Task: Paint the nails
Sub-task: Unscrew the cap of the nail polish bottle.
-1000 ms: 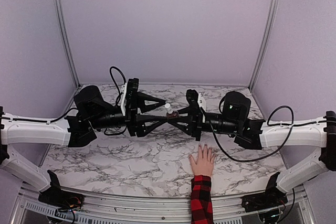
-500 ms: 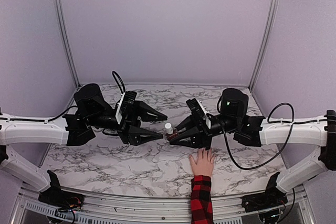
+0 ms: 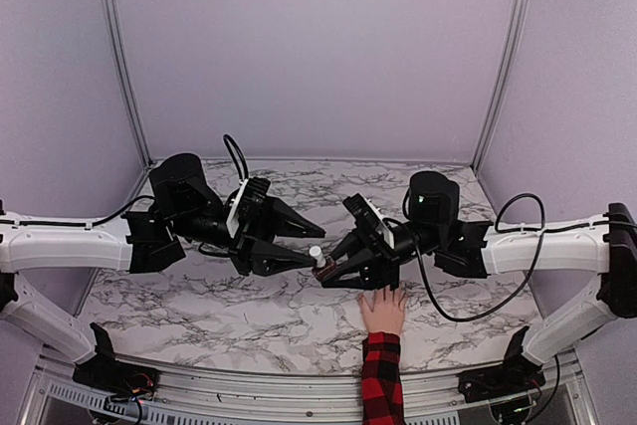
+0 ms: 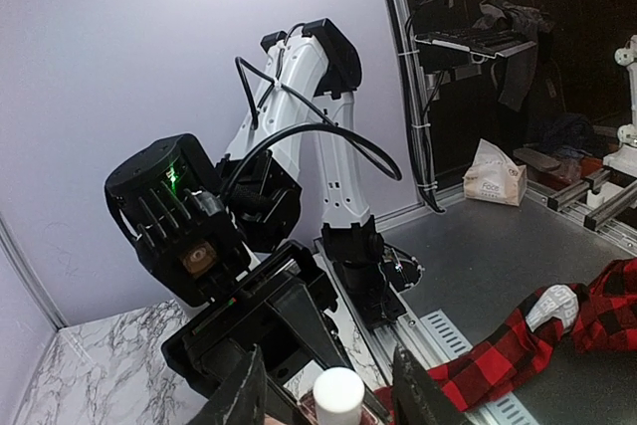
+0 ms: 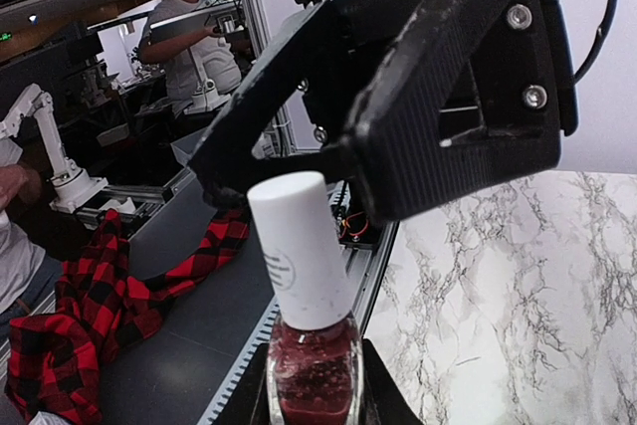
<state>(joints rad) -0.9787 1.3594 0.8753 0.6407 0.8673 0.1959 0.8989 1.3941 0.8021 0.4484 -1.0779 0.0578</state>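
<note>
Marble table's [image 3: 179, 311] near edge bears the hand [image 3: 382, 312]; nails [image 3: 394, 291] tiny. Right gripper [image 3: 328, 274] pinches the bottle [image 5: 313, 375], likely light and fragile; left gripper [image 4: 326, 390], spread, flanks its cap [image 5: 299, 246], the natural hold.

Left gripper [image 3: 318, 246] and right gripper [image 3: 326, 274] block the centre at the bottle [image 3: 316, 253]. The hand [image 3: 382, 308] lies below; near-left table [image 3: 199, 311] offers passage.

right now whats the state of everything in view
left gripper: open, jaws either side of the cap, not touching it
right gripper: shut on the polish bottle
polish bottle: held, dark red polish inside
cap: on the bottle
hand: flat on the table
nails: too small to tell
</note>
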